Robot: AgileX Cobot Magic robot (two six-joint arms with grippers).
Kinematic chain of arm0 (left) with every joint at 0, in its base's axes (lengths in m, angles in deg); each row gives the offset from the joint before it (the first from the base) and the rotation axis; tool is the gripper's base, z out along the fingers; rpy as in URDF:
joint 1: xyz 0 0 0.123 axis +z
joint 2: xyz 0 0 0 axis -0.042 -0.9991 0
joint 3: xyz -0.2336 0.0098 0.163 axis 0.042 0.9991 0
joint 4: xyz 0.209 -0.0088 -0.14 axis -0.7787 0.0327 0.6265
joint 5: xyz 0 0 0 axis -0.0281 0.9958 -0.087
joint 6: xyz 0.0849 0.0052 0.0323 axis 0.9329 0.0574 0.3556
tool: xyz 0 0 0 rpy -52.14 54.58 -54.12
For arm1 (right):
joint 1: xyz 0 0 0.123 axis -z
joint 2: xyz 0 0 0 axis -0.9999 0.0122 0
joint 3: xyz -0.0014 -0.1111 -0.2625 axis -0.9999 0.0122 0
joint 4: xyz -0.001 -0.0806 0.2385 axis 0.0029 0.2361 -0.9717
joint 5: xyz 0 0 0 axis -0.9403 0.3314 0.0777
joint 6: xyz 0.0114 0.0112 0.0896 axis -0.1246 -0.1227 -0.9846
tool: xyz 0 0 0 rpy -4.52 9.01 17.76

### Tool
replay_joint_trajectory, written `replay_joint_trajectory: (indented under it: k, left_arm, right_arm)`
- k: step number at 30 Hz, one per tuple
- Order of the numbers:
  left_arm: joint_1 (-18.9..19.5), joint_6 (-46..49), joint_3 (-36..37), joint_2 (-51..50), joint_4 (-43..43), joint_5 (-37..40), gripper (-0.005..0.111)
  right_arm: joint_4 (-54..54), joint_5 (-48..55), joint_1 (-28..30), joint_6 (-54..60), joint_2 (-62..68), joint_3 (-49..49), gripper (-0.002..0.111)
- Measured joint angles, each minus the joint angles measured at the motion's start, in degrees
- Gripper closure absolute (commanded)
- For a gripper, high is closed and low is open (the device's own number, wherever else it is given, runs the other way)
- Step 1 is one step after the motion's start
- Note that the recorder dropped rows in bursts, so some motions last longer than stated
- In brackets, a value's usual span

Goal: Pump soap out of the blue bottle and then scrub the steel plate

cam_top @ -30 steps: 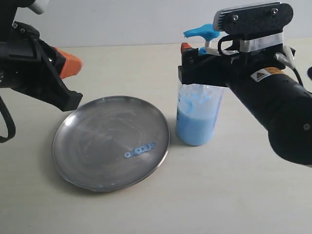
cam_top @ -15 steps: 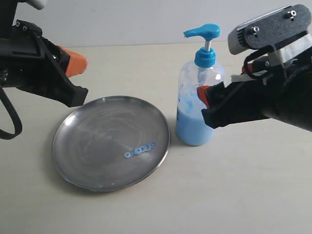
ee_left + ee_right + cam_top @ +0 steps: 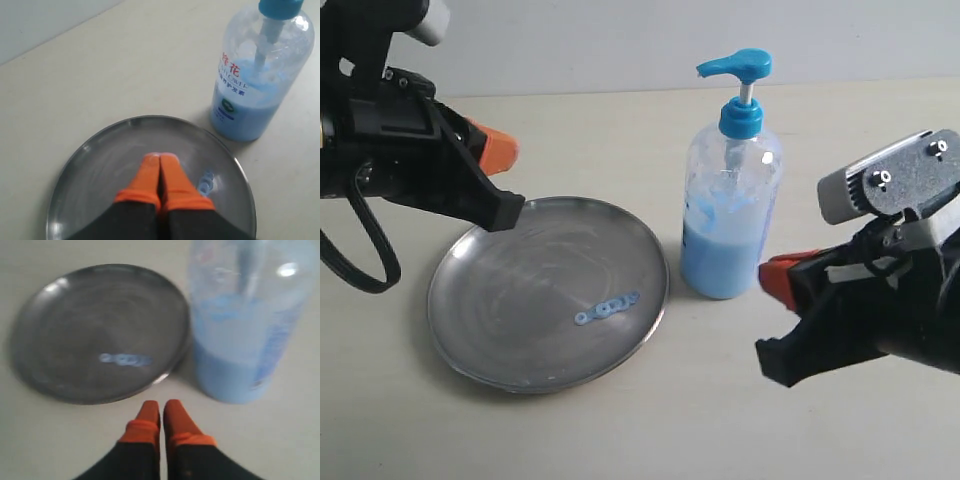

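I see a pale tabletop (image 3: 620, 430) carrying everything. The steel plate (image 3: 510, 300) lies flat on it on the left side of the exterior view, its brushed face streaked. Just beside its right rim, not touching, the blue bottle (image 3: 730, 215) stands upright, pump head up, with light blue soap filling roughly its lower half. My left fingers (image 3: 150, 172) are pressed together with nothing between them and hang above the plate near its far left edge. My right fingers (image 3: 147, 415) are likewise closed and empty, well above the table on the near side of the bottle and apart from it. A small smear of soap (image 3: 607, 307) sits on the plate toward the bottle.
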Motion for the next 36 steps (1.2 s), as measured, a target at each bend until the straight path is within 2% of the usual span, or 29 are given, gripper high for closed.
replay_joint_trajectory:
  k: [4,7,10,16,19,22,27,36]
  left_arm:
    - [0.0,0.0,0.0,-0.8,0.2,0.0,0.107]
    - [0.0,0.0,0.0,-1.3,0.4,-0.1,0.107]
    - [0.0,0.0,0.0,-1.5,0.4,-0.1,0.107]
    - [0.0,0.0,0.0,-1.8,0.6,-0.1,0.107]
    - [0.0,0.0,0.0,-3.1,0.6,0.4,0.107]
    - [0.0,0.0,0.0,-5.2,0.6,1.3,0.107]
    - [0.0,0.0,0.0,-9.4,1.5,1.7,0.107]
    - [0.0,0.0,-3.3,-19.0,4.4,6.8,0.107]
  right_arm:
    - [0.0,13.8,0.0,-4.6,0.0,0.1,0.105]
    - [7.9,24.5,0.0,-13.4,0.0,-0.2,0.105]
    - [26.6,31.4,0.0,-29.5,0.0,-2.1,0.105]
    - [80.7,41.1,0.0,-76.9,0.0,-9.6,0.105]
    - [100.4,45.2,0.0,-91.3,-1.0,-13.2,0.105]
    - [111.4,46.4,0.0,-95.9,-3.5,-14.5,0.105]
    - [121.1,47.2,0.0,-99.1,-9.4,-14.5,0.105]
    - [138.5,42.8,0.0,-113.3,-25.5,-5.8,0.107]
